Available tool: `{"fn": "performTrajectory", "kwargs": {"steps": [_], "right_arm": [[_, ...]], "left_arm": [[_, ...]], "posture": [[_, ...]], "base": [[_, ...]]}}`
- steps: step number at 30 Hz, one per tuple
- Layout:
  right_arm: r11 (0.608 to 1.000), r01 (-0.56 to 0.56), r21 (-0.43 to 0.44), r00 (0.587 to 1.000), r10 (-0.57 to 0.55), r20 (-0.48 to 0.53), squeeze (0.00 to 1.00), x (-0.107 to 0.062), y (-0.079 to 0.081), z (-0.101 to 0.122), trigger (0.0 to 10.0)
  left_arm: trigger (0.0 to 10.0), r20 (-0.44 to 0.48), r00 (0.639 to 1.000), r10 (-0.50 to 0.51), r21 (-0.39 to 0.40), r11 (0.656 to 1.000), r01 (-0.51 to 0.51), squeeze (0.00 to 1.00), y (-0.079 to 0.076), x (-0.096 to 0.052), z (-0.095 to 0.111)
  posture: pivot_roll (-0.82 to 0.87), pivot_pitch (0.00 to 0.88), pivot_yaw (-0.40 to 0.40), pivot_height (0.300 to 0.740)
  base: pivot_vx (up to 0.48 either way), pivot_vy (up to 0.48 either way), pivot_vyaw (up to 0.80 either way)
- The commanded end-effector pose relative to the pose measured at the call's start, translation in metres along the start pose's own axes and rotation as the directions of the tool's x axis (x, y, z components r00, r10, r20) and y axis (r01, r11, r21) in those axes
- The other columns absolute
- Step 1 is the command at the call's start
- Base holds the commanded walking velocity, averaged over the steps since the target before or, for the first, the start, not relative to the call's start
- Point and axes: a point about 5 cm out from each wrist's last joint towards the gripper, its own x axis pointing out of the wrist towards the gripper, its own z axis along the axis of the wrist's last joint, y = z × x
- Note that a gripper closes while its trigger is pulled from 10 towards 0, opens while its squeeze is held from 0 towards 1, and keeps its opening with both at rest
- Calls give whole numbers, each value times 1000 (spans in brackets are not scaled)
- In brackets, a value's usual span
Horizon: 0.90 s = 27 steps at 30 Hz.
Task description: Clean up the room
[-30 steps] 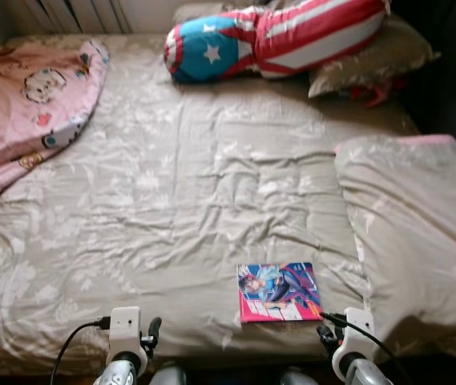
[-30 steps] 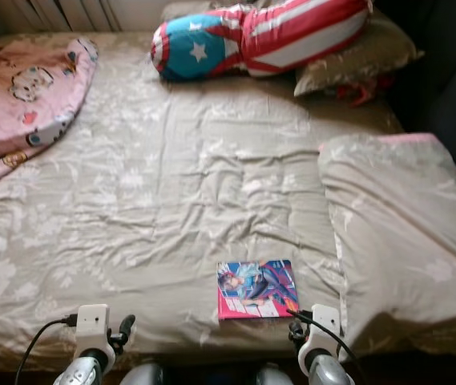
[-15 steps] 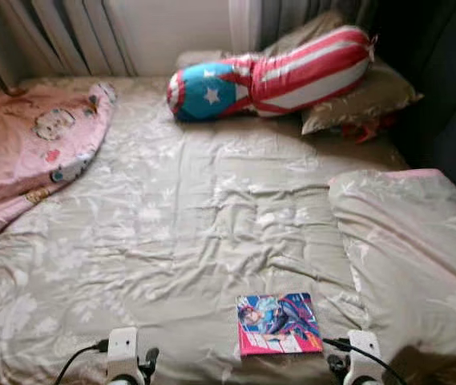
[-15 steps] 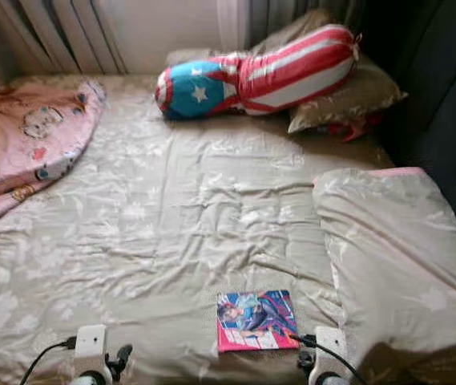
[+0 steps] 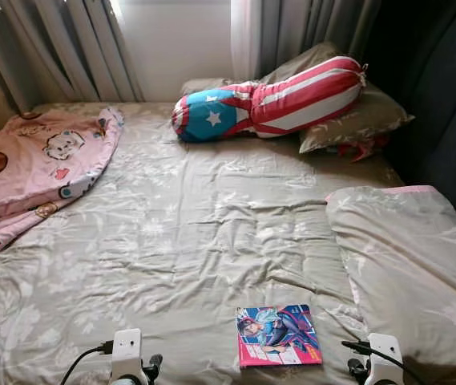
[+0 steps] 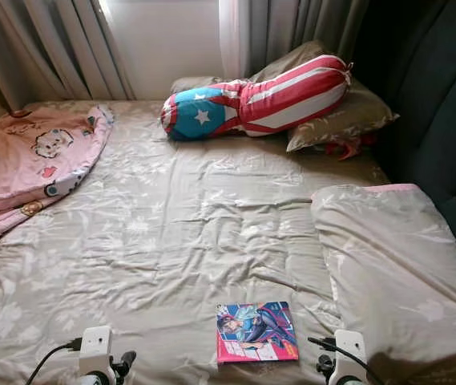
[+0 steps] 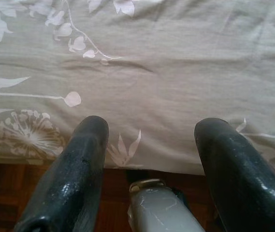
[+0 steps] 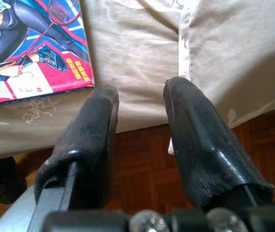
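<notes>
- The right gripper (image 8: pixel 139 123) hangs at the bed's near edge, its two black fingers (image 8: pixel 91 140) spread apart with nothing between them; wooden floor (image 8: pixel 142 169) shows beneath.
- The left gripper (image 7: pixel 149 159) hangs the same way at the near edge, fingers (image 7: pixel 74 169) apart and empty, pointing at the floral bedsheet (image 7: pixel 176 63).
- The comic book (image 5: pixel 278 335) lies flat on the sheet at about 6 o'clock in the head view, near the bed's front edge (cover up, a blue-and-red drawn figure). In the right wrist view its corner (image 8: pixel 36 43) sits just beside the right gripper's fingertips, not touching them.
- Just beside the book, toward 4 o'clock, a folded beige duvet (image 5: pixel 408 257) with a pink trim rises above the sheet and crowds that side.
- At 9 to 10 o'clock a pink cartoon-print blanket (image 5: pixel 31 172) lies bunched on the bed's left side, well apart from the book.
- At 12 to 1 o'clock a star-and-stripe bolster (image 5: pixel 272 96) leans on a beige pillow (image 5: pixel 356 120) at the head of the bed.
- The wide middle of the bed (image 5: pixel 171 241) is open, wrinkled sheet.
- Curtains (image 5: pixel 75 48) hang behind; a dark upholstered panel (image 5: pixel 444 104) bounds the right side.
</notes>
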Motion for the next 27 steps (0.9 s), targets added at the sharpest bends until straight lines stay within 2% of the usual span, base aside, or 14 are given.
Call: {"fn": "performTrajectory", "kwargs": {"steps": [1,6,9,13,17,27], "right_arm": [[1000,12,17,1000,-12,-25,0,0,2,-5,10000],[999,32,41,999,-30,-42,0,-2,2,-12,10000],[997,51,61,998,-48,-42,0,-4,-17,-9,10000],[996,54,68,997,-50,-53,0,-6,-21,-13,10000],[997,51,51,996,-47,-74,0,-9,-25,-21,10000],[997,65,36,993,-61,-105,0,-14,-38,-31,10000]], "left_arm": [[10000,-30,999,23,-9,1000,-24,0,8,-1,-4],[10000,-53,998,31,-15,999,-31,0,10,-4,-14],[10000,-63,998,28,-8,1000,-28,0,10,-5,-18],[10000,-69,997,31,-5,1000,-31,0,11,-7,-23],[10000,-105,994,36,2,999,-36,0,13,-13,-37],[10000,-139,989,44,1,999,-44,0,19,-16,-45]], "posture": [[-127,0,-4,740],[-135,0,5,740],[-129,0,28,740],[-127,0,30,740],[-105,0,18,740],[-92,0,6,740]], "base": [[0,0,0],[0,0,0],[0,0,800],[0,0,800],[0,0,800],[0,0,800]]}}
